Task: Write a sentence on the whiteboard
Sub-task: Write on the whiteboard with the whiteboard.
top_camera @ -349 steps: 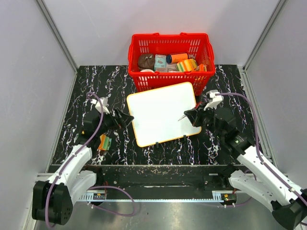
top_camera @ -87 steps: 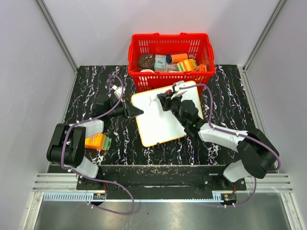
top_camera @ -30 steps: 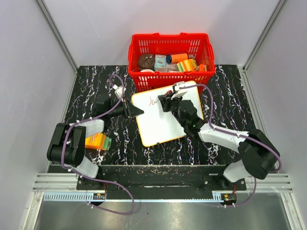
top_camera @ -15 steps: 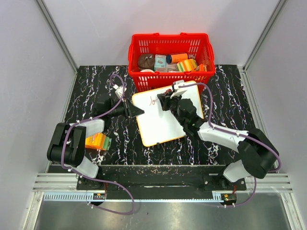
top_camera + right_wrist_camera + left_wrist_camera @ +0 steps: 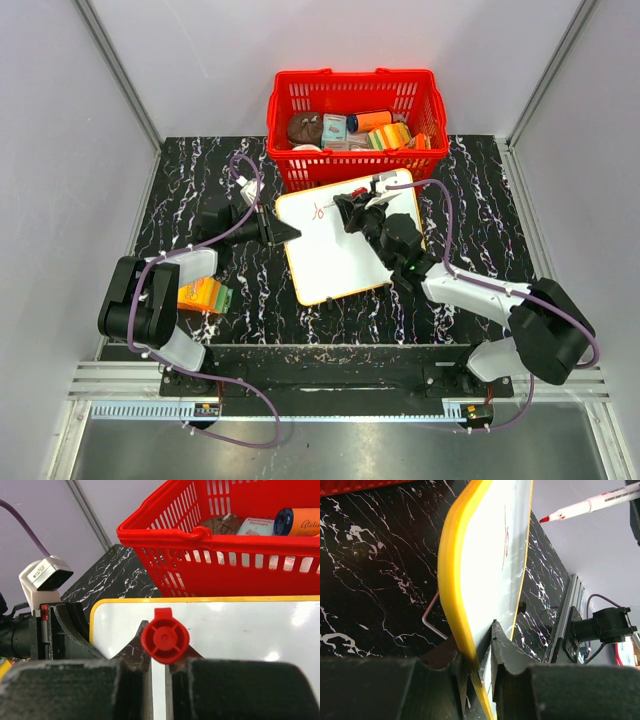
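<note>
The whiteboard [image 5: 340, 255] with its yellow rim [image 5: 451, 580] lies tilted in front of the red basket. A few red strokes of the sentence [image 5: 318, 210] sit near its top left corner and show edge-on in the left wrist view as red strokes [image 5: 506, 527]. My left gripper [image 5: 285, 232] [image 5: 480, 642] is shut on the board's left edge. My right gripper [image 5: 352, 213] [image 5: 159, 652] is shut on a red marker [image 5: 362, 190], whose cap end [image 5: 165, 636] faces the camera. The marker tip [image 5: 545, 518] hangs just off the board.
The red basket [image 5: 290, 105] [image 5: 165, 535], full of several small items, stands right behind the board. An orange box [image 5: 205, 295] lies on the black marbled table beside the left arm. A wire stand leg [image 5: 431, 625] shows under the board.
The red writing has gained a stroke over the last second. My right gripper with the marker has shifted slightly right, away from the strokes. The left gripper has not moved.
</note>
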Tool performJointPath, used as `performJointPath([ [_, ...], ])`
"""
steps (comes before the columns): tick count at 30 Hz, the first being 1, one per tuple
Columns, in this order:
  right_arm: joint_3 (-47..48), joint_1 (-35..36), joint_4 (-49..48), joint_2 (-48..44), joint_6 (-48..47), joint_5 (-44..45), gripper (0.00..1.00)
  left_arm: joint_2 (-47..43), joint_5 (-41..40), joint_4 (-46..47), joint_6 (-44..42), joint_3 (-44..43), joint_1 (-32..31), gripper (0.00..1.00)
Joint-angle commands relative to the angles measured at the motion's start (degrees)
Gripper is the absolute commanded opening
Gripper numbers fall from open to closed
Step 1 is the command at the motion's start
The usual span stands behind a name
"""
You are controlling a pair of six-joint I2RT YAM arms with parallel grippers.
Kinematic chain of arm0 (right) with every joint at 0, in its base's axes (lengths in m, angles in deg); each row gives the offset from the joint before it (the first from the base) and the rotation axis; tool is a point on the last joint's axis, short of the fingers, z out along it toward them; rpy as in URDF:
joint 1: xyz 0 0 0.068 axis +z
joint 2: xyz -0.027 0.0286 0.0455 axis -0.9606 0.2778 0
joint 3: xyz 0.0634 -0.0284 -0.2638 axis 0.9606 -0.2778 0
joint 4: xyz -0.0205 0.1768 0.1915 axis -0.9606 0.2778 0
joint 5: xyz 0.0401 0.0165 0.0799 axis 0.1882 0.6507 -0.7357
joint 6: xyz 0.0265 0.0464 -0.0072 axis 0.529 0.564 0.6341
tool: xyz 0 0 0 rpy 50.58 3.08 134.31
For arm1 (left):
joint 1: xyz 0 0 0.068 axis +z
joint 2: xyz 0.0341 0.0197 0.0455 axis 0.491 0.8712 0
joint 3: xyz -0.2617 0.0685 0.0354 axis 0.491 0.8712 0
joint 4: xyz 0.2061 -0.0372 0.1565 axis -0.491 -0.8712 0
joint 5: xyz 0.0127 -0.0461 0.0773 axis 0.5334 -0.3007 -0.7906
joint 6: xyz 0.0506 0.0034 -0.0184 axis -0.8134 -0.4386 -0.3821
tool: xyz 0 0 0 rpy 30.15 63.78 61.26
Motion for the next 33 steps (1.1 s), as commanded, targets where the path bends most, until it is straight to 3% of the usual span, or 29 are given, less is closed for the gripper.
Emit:
performJointPath([
  [1, 0.6, -0.1, -4.3, -2.0, -1.5, 2.6, 0.00, 1.5, -7.9, -3.2, -11.5, 0.1, -1.3, 0.00],
  [33, 3.0, 0.0, -3.9, 5.2, -1.8, 4.0, 0.00, 1.6, -7.8, -4.4, -12.3, -0.3, -1.8, 0.00],
])
